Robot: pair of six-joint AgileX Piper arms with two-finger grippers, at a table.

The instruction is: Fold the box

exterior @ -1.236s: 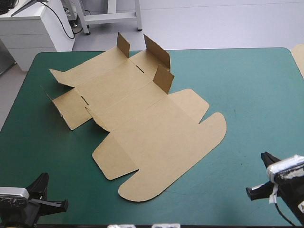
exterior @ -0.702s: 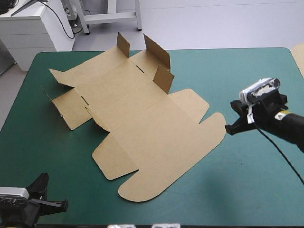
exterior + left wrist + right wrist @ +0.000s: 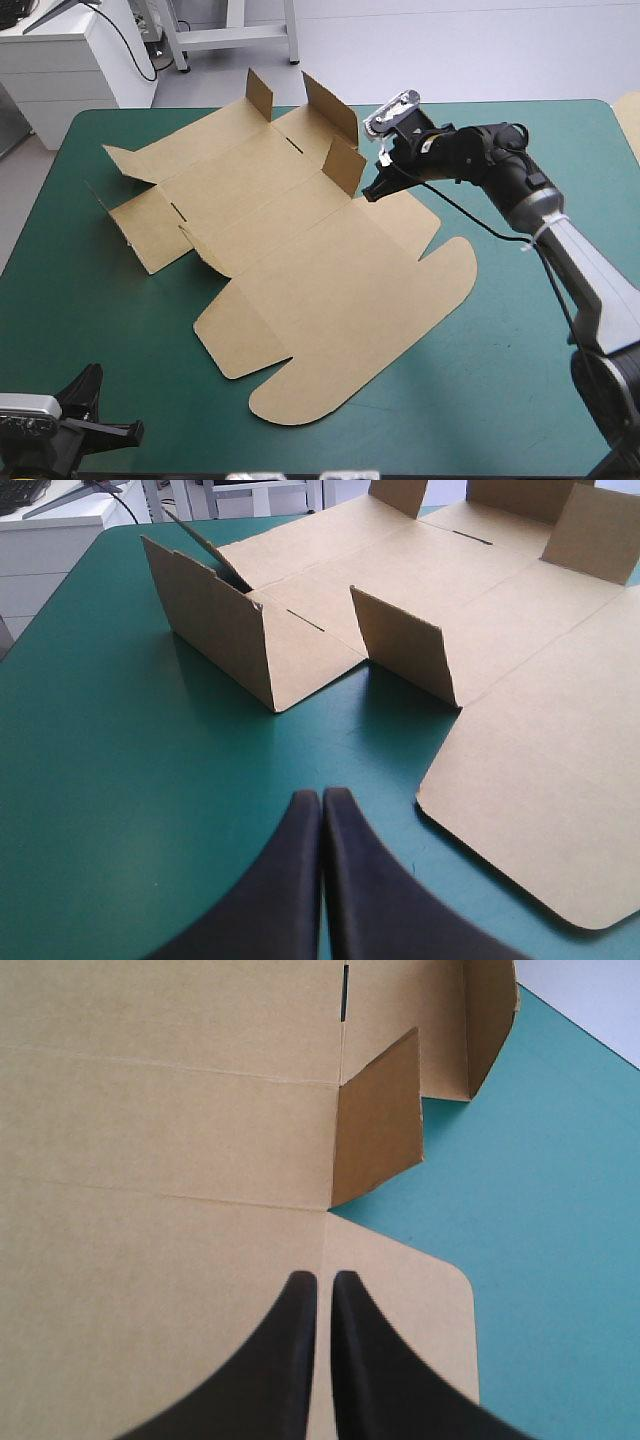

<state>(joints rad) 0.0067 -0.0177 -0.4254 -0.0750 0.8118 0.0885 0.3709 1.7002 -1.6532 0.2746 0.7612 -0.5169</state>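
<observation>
The brown box (image 3: 300,250) lies as a cut sheet on the teal-green cover, its big rounded lid panel flat toward the front and several small flaps standing up at the far end. My right gripper (image 3: 371,194) is shut and hovers over the sheet's right side, just beside a raised flap (image 3: 345,165). In the right wrist view the shut gripper (image 3: 322,1278) points along a crease toward that upright flap (image 3: 378,1120). My left gripper (image 3: 322,798) is shut and holds nothing. It sits low at the front left corner (image 3: 92,405), well short of the box's near flaps (image 3: 400,645).
An edge of more brown board (image 3: 630,120) shows at the table's right edge. A white cabinet (image 3: 60,60) stands beyond the far left corner. Bare teal-green cover (image 3: 540,380) spreads along the front and right of the box.
My right arm has swung from the table's front right corner up and leftward to the raised flap on the box's right side. The left arm and the box have not moved.
</observation>
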